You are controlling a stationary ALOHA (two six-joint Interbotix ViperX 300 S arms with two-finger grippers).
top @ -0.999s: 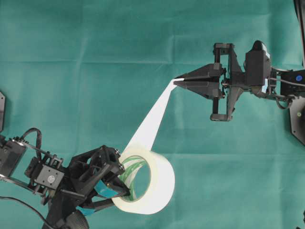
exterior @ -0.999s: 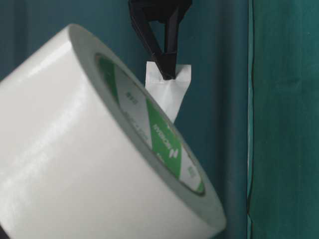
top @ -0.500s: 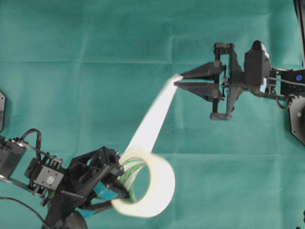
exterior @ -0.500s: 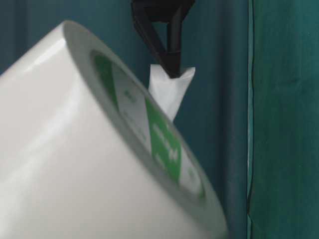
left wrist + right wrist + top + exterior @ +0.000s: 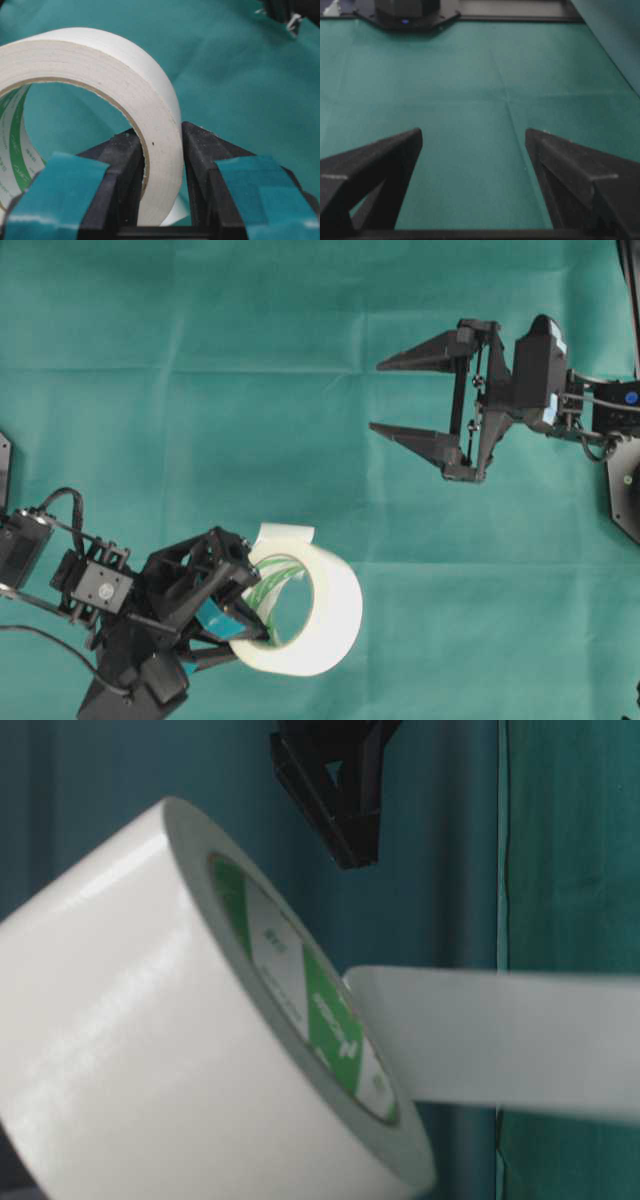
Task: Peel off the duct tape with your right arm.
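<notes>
The duct tape (image 5: 318, 618) is a white roll with a green-printed inner rim, held up in the air at the lower middle. My left gripper (image 5: 255, 615) is shut on its wall, one finger inside the ring and one outside, as the left wrist view shows (image 5: 157, 132). The loose strip (image 5: 285, 533) curls back over the top of the roll, and in the table-level view it hangs free (image 5: 500, 1055) beside the roll (image 5: 150, 1050). The right arm's gripper (image 5: 375, 397) hovers at the upper right, open and far from the tape. Nothing lies between its fingers (image 5: 473, 132).
A green cloth (image 5: 200, 360) covers the whole table, with fold creases in it. The right arm's base (image 5: 625, 490) sits at the right edge. Another black base (image 5: 407, 12) shows at the far end in the right wrist view.
My right gripper has opened wide and let go of the strip. The strip, stretched taut before, has sprung back onto the roll. The left gripper keeps its hold.
</notes>
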